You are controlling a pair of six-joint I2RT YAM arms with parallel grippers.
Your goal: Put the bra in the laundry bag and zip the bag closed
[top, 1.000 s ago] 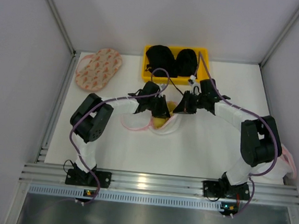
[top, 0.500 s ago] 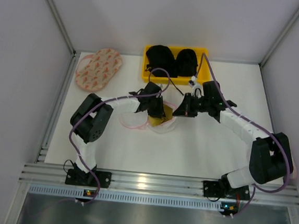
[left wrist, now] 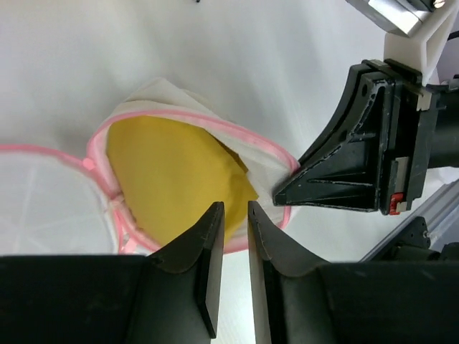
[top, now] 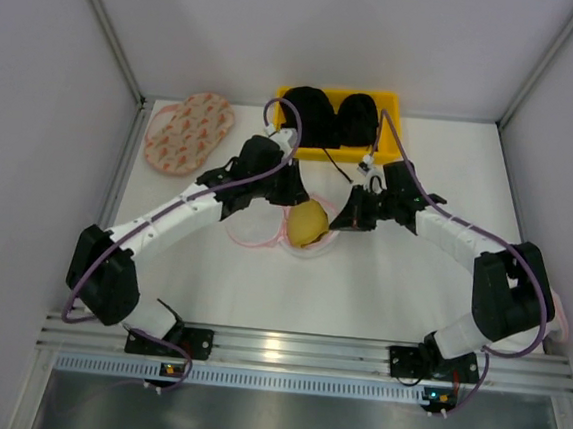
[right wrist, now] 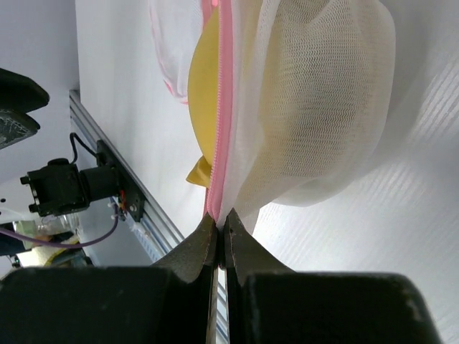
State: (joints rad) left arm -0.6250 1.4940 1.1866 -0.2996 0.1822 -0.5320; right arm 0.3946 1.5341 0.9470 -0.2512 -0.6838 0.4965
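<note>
The mustard-yellow bra lies bunched inside the white mesh laundry bag, whose pink zip rim stands open around it. The bag's other half lies flat to the left. My left gripper hovers just above and beside the bra. Its jaws are a little apart with nothing between them. My right gripper is shut on the pink rim at the bag's right side. In the right wrist view the bra shows through the mesh.
A yellow bin holding two black bras stands at the back, just behind both grippers. A larger oval pinkish bag lies at the back left. Another pink-edged item sits at the table's right edge.
My left gripper has let go of the bra, parted its jaws and drawn back up and to the left. The bra stays in the bag. My right gripper still pinches the rim.
</note>
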